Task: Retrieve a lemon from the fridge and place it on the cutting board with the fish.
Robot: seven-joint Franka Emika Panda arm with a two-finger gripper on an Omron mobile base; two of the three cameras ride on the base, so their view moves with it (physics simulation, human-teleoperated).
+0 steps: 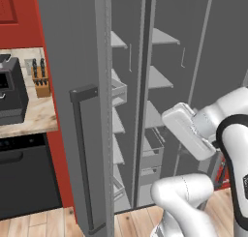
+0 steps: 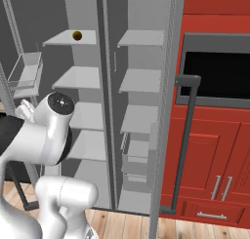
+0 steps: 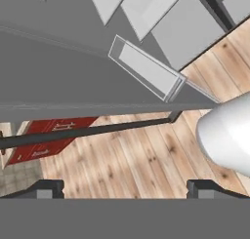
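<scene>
The fridge [image 1: 72, 47] stands with both grey doors swung wide, and its pale shelves [image 2: 78, 77] are bare apart from the lemon. The lemon [image 2: 77, 35], small, round and ochre, lies on the top left shelf. My gripper [image 3: 125, 191] is open, its dark fingertips [image 3: 46, 189] far apart with nothing between them. It hangs low in front of the open fridge, well below the lemon, and looks down past a door's edge and bar handle [image 3: 97, 130] at the wooden floor. The cutting board and the fish are out of view.
A clear bin [image 3: 146, 69] hangs inside the door. Left of the fridge are a counter with a black appliance [image 1: 9, 91] and a knife block [image 1: 41, 81], above a black dishwasher [image 1: 24, 178]. To the right are red cabinets [image 2: 215, 150] and a black oven opening [image 2: 215, 74].
</scene>
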